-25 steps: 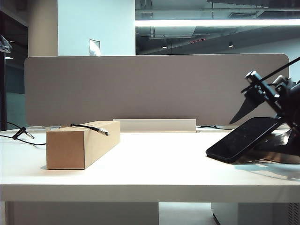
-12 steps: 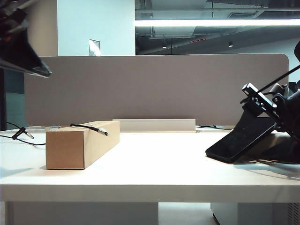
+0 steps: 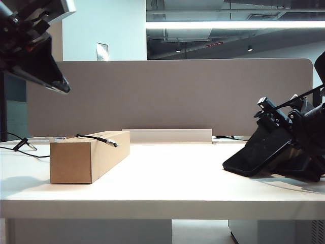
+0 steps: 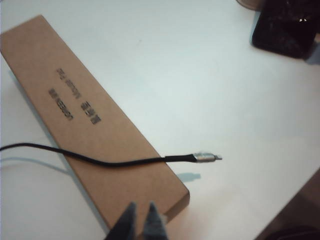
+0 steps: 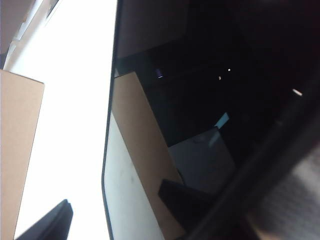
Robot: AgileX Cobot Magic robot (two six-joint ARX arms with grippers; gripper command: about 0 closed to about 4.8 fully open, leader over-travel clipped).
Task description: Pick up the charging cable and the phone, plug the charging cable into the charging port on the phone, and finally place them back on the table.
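Exterior view: long brown cardboard box [image 3: 89, 156] on wide white surface [image 3: 172, 183], thin black charging cable [image 3: 96, 138] draped over it, left pincer [image 3: 60, 86] high above, open room mid-surface, right pincer [image 3: 271, 140] spread around tilted glossy black phone [image 3: 256, 152]; left wrist view: nearly closed fingertips [image 4: 150, 225] above box's end, grey print reading "UGREEN" and "Mouse Pad", silvery plug overhanging box edge; right wrist view: phone screen [image 5: 210, 100] fills frame.

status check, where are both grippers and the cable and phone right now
Left gripper nearly shut, empty, above box. Right gripper open around propped phone. Charging cable draped over box, plug overhanging. Nothing blocking.

the flat black glossy phone [image 5: 200, 100] fills the space between the spread jaws of the right gripper [image 5: 117, 207]. its dark screen mirrors a tan shape. beyond its rounded edge lies the bright white table [image 5: 70, 100].
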